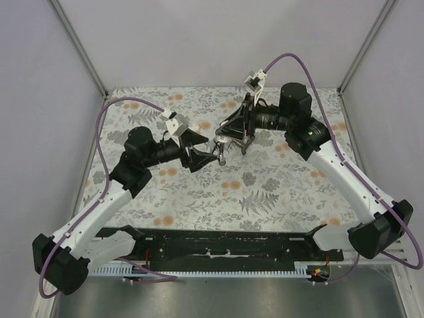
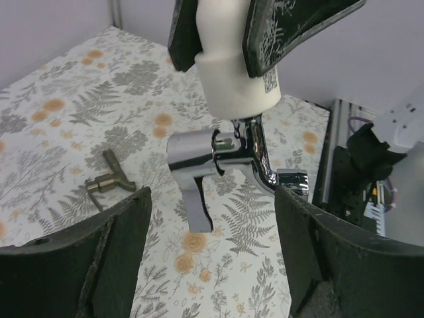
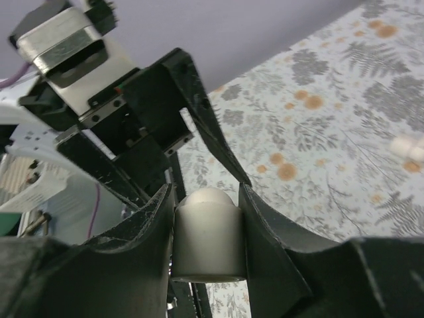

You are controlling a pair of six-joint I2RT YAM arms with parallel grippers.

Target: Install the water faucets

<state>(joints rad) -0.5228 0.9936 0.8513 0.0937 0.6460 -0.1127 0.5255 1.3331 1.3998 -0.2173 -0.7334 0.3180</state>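
Your right claw (image 3: pixel 209 228) pinched white plastic cylinder (image 2: pixel 235 79); small shiny chrome faucet (image 2: pixel 199 162) hung from its lower end, above floral bench (image 2: pixel 66 99). Your left claw (image 2: pixel 212 238) stood spread just beside faucet, not touching.

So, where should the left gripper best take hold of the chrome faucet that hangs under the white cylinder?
Probably the short thick barrel of the faucet, approached from the end away from the white cylinder, which the right gripper clamps. The barrel is the widest, straightest part; the handle is thin and the spout is bent. The open left gripper faces it.
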